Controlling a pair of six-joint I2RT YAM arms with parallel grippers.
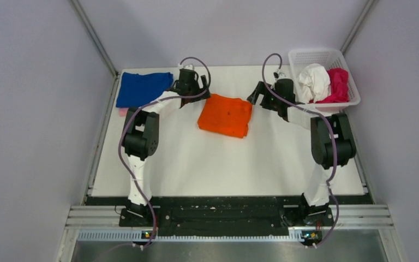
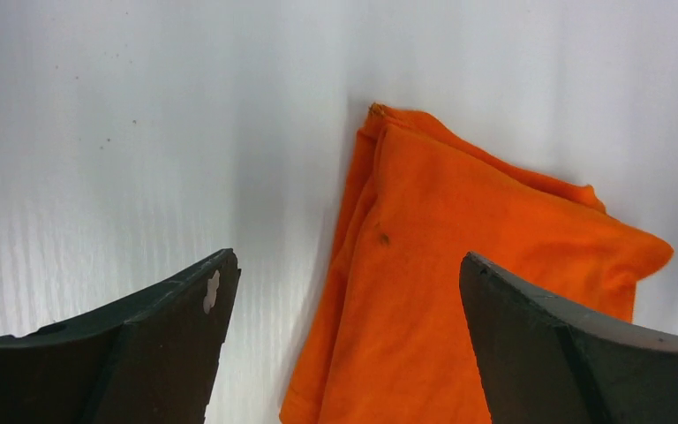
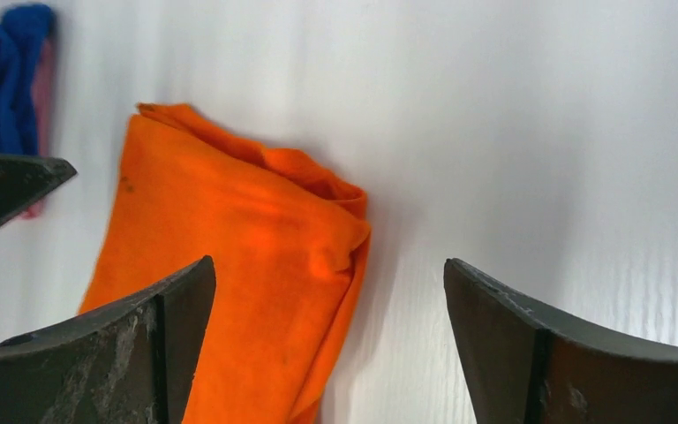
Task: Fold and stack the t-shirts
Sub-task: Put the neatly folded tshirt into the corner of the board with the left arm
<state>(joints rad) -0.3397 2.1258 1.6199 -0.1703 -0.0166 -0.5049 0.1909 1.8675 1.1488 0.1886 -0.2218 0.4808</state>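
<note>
Five shirts: one folded orange shirt [image 1: 226,115] at the centre of the surface [image 1: 196,164], between the spread, empty left fingers [image 2: 168,344] and right fingers [image 3: 583,353]; one folded blue shirt [image 1: 143,88] at 10 o'clock atop one pink shirt [image 1: 123,112]; one white shirt [image 1: 313,82] and one magenta shirt [image 1: 338,84] bunched in one basket [image 1: 327,54] at 2 o'clock.

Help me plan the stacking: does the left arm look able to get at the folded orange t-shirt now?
Probably yes. The left hand is open right beside the orange t-shirt, nothing lies on the shirt, and the right hand, also open, sits at its opposite side, apart from it.
</note>
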